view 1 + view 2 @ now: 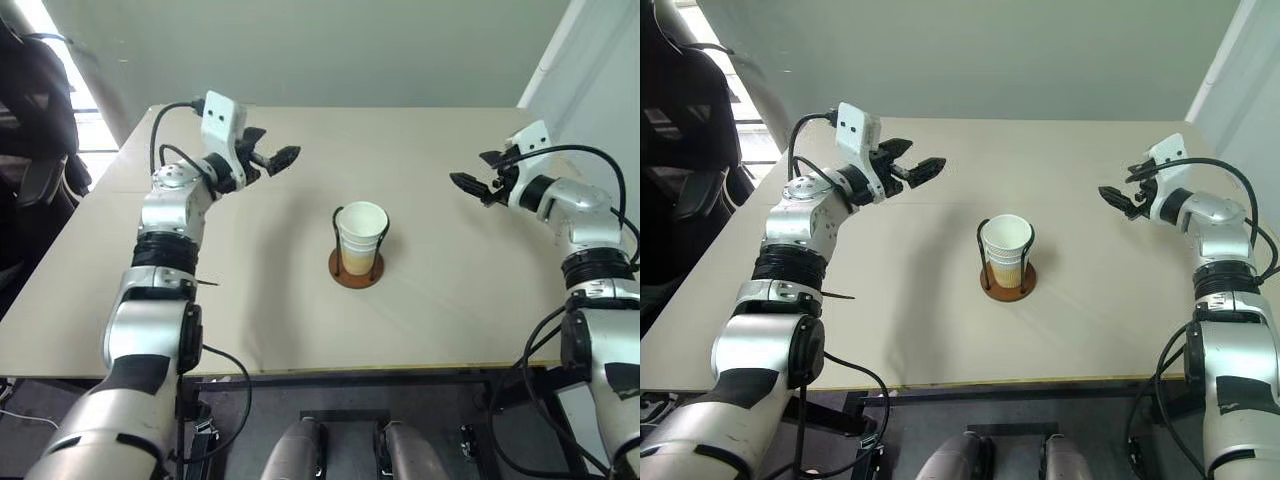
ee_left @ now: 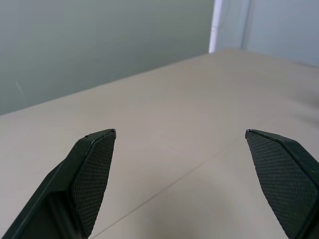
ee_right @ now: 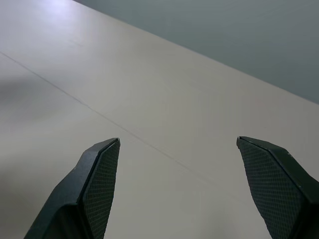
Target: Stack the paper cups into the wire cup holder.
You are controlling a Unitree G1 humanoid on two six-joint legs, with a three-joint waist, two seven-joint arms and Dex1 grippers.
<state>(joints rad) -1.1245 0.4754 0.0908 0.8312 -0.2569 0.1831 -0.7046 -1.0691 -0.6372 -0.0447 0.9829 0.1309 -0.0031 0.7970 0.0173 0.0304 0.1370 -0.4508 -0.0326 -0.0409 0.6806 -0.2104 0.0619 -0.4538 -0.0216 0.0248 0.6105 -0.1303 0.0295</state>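
- The paper cups (image 1: 362,236) are shown nested one inside another within the wire cup holder (image 1: 357,262), near the middle of the surface (image 1: 280,300); the white rim of the uppermost cup rises above the wire loops, and tan-yellow sides are seen lower in the stack.
- The holder is seen upright, its reddish-brown disc base resting flat on the surface and its thin black wires enclosing the stack.
- The left gripper (image 1: 272,160) is held above the surface, to the left of the holder and farther back, well apart from it; its jaws are spread and nothing is held between them.
- In the left wrist view, the two black textured fingers (image 2: 92,172) are seen wide apart, with bare surface and a grey wall beyond them.
- The right gripper (image 1: 478,172) is held above the surface, to the right of the holder and well apart from it, pointing inward; its jaws are likewise spread and empty.
- In the right wrist view, the fingers (image 3: 99,184) are separated by a broad gap, through which a thin seam line across the surface is visible.
- A dark chair (image 1: 685,150) is partly seen beyond the left edge of the surface.
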